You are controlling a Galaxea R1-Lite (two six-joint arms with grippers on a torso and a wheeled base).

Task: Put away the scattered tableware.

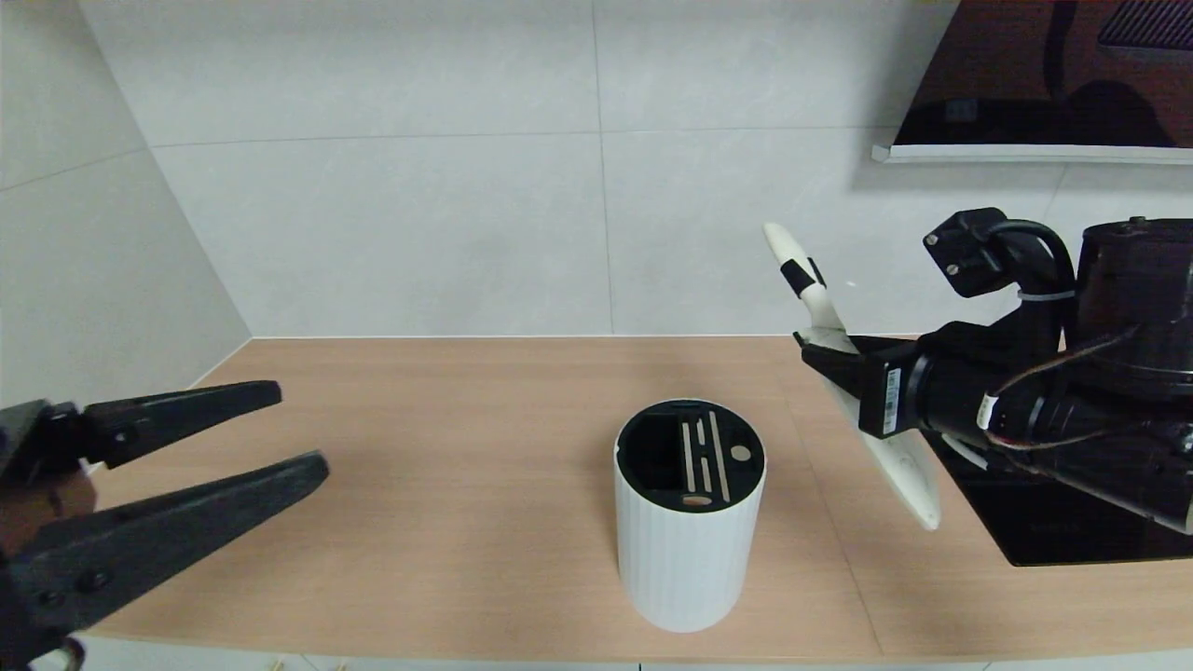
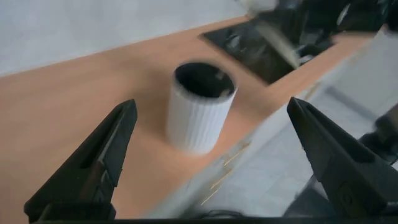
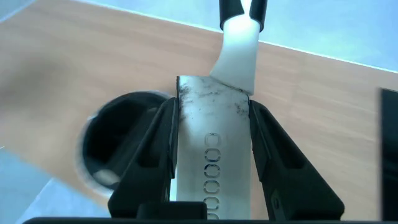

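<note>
A white ribbed cylindrical holder with a black slotted top stands upright near the front middle of the wooden counter. My right gripper hovers to the holder's right, above counter level, shut on a white flat-bladed utensil. The utensil's handle, with a black band, points up and back; its blade slants down toward the front. In the right wrist view the utensil has a row of holes and sits between the right gripper fingers, with the holder beyond. My left gripper is open at the left, well apart from the holder.
A black cooktop is set into the counter on the right, under my right arm. A dark range hood hangs at the upper right. Tiled walls close off the back and left. The counter's front edge runs just in front of the holder.
</note>
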